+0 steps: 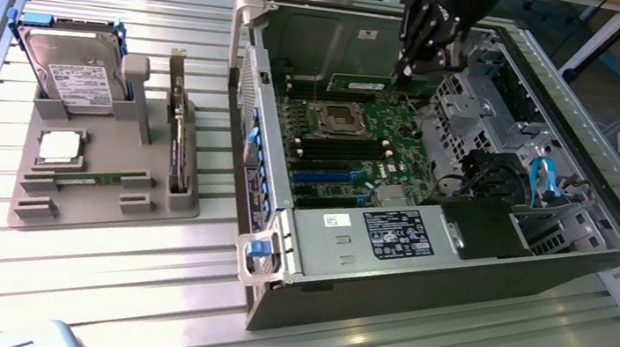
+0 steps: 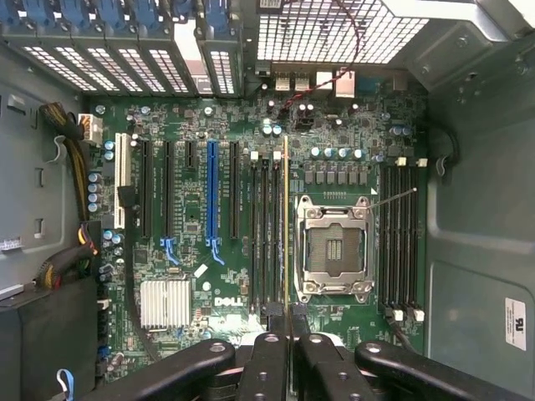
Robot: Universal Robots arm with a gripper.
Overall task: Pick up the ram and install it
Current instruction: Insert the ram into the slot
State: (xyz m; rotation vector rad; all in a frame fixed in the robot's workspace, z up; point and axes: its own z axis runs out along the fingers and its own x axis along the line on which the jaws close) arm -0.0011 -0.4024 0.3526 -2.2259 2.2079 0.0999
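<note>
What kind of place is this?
Likely a robotics lab bench for PC assembly: an open computer case on a slatted metal table, a tray of parts beside it, and a gripper holding the ram over the motherboard.

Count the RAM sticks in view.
2. One ram is clamped in the gripper above the motherboard; a second stick lies in the grey holder. Others may be hidden.
</note>
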